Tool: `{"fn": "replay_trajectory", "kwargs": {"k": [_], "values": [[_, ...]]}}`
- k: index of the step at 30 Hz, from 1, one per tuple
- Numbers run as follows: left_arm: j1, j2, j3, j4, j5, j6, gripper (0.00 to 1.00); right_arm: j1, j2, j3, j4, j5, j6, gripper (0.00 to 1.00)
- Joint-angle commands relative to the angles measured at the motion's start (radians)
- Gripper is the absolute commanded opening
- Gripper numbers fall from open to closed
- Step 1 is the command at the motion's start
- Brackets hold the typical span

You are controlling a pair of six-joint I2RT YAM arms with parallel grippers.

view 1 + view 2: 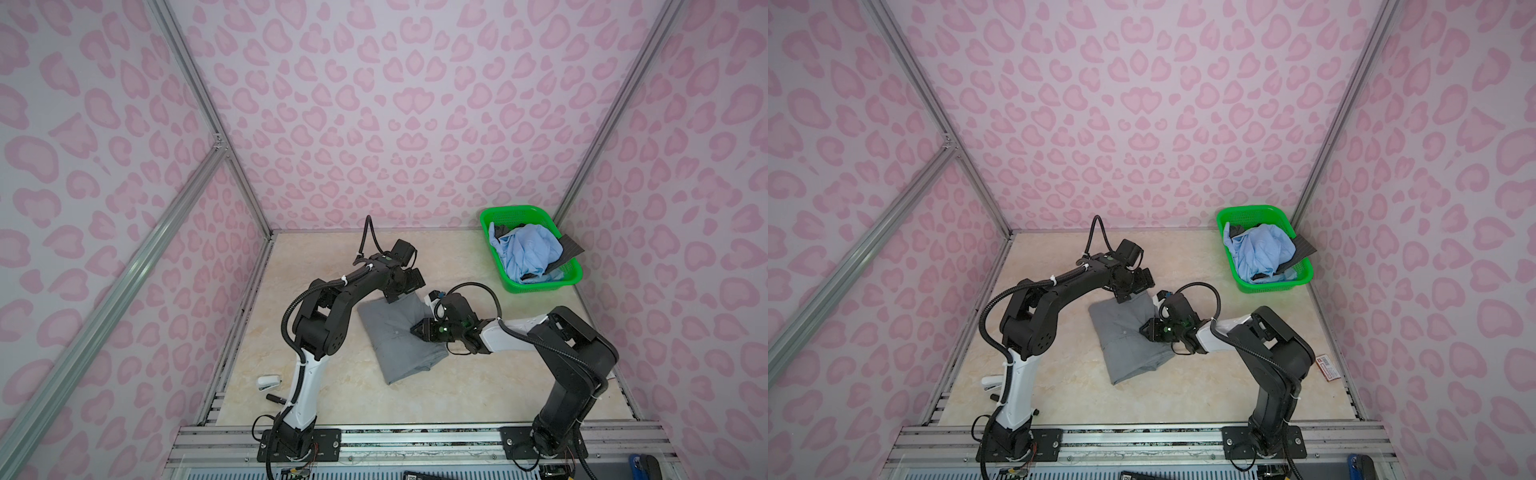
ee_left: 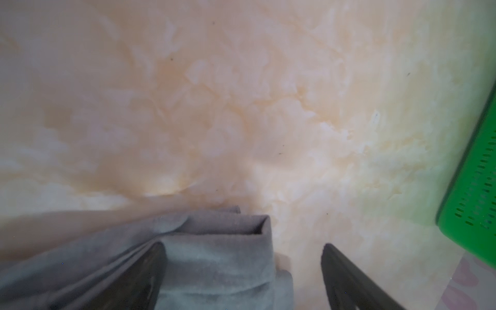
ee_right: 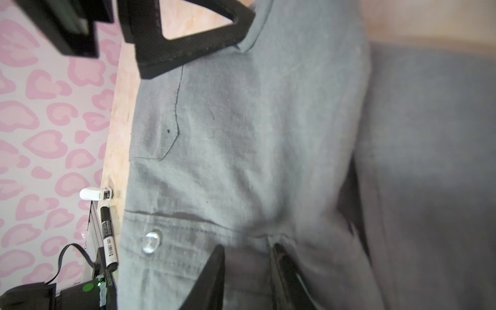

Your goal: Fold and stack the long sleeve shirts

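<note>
SHIRT: grey shirt (image 1: 399,345) laid part-folded at centre of both top views | LEFT: left gripper (image 2: 243,245) held apart, astride its upper edge | RIGHT: right gripper (image 3: 248,249) part open, fingertips at the cloth | RISK: layers could be dragged open if only one side is pulled.

**Illumination:** bright, even, diffuse; shadows on the surface (image 1: 457,395) are faint and soft-edged.
**Both top views:** sharp at centre; wide-angle stretch enlarges the wall (image 1: 62,166) pattern toward the edges.
**Left wrist view:** soft overall, surface mottling blurred, green cast spilling from the basket (image 2: 477,174).
**Right wrist view:** grey shirt (image 3: 241,134) weave crisp mid-frame, smeared and dim along one side; button (image 3: 151,241) carries a small glint.
</note>
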Motion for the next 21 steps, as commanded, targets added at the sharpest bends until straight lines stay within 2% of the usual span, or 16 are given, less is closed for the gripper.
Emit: {"fn": "replay_trajectory", "kwargs": {"k": [1, 6, 11, 15, 19, 21], "values": [[0.006, -0.13, -0.039, -0.011, -0.065, 0.013, 0.94, 0.012, -0.097, -0.03, -0.034, -0.01, 0.005, 0.32], [-0.005, -0.307, -0.153, -0.001, -0.066, -0.001, 0.95, 0.086, -0.234, -0.055, -0.089, -0.017, 0.015, 0.34], [-0.033, -0.397, -0.338, 0.072, -0.048, -0.062, 0.96, 0.162, -0.212, -0.126, -0.009, -0.017, 0.123, 0.33], [-0.033, -0.387, -0.45, 0.129, -0.053, -0.08, 0.96, 0.151, -0.111, -0.196, 0.076, 0.011, 0.208, 0.32], [-0.031, -0.306, -0.468, 0.138, -0.046, -0.059, 0.96, 0.145, -0.016, -0.208, 0.1, 0.013, 0.249, 0.31], [-0.023, -0.307, -0.477, 0.155, -0.033, -0.043, 0.96, 0.15, -0.026, -0.214, 0.127, 0.0, 0.26, 0.31]]}}
